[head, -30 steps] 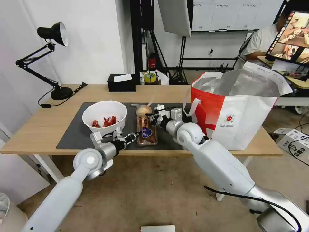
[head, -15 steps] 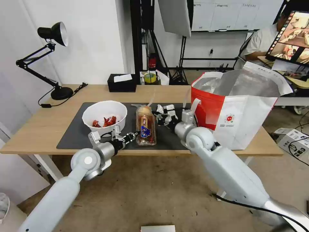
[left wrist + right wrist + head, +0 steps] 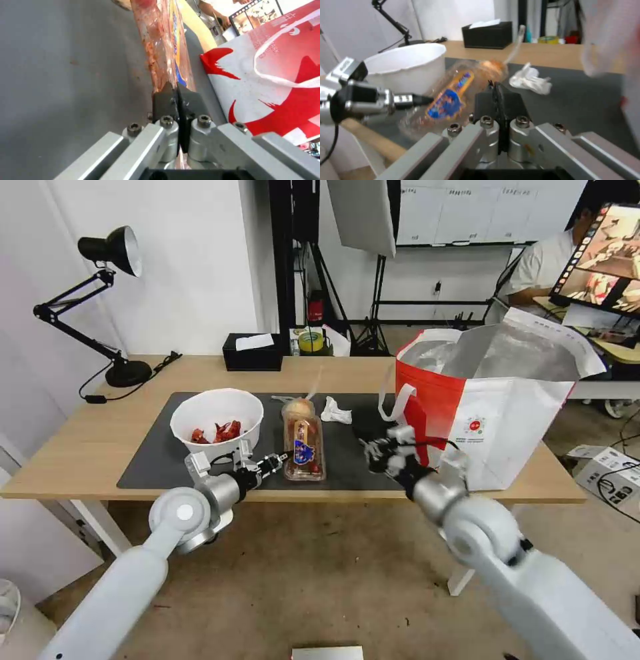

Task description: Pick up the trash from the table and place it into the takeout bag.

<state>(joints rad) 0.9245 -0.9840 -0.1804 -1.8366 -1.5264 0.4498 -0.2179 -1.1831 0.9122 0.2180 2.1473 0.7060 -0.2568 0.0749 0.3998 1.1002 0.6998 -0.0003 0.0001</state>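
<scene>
The left pincer (image 3: 277,461), low and left of centre in the head view, is clenching on the left edge of the clear plastic clamshell tray (image 3: 305,445), which is lying lengthwise on the large dark grey mat (image 3: 150,457) of the long light-wood desk (image 3: 73,453). From the left wrist view the hold looks thin, just a lip of flimsy plastic between the closed tips. The right pincer (image 3: 381,452) is hovering just right of centre, close to the left side of the large red-and-white insulated takeout bag (image 3: 497,413), clenched on nothing.

The main risk, as I judge it, is the tray. With only one thin edge pinched, the shell is likely to flex, sag or pop open on lifting, spilling food bits onto the mat. It could also slide out of the tips altogether.

The clear-bagged tan bun (image 3: 298,409) is sitting at the tray's far end, touching or nearly touching it, so a drag could push the bun along. The white round bowl (image 3: 215,421), holding red shell scraps, is standing just left of the tray and right behind the left wrist. A sideways swing there could knock or tip it.

The right arm is crowding the bag's white loop handle (image 3: 392,405), and a snag there could pull the bag askew. The bag's mouth is standing high, so a low carry could catch the rim. The crumpled white tissue (image 3: 335,411) is lying loose at centre, light enough to be swept away.
</scene>
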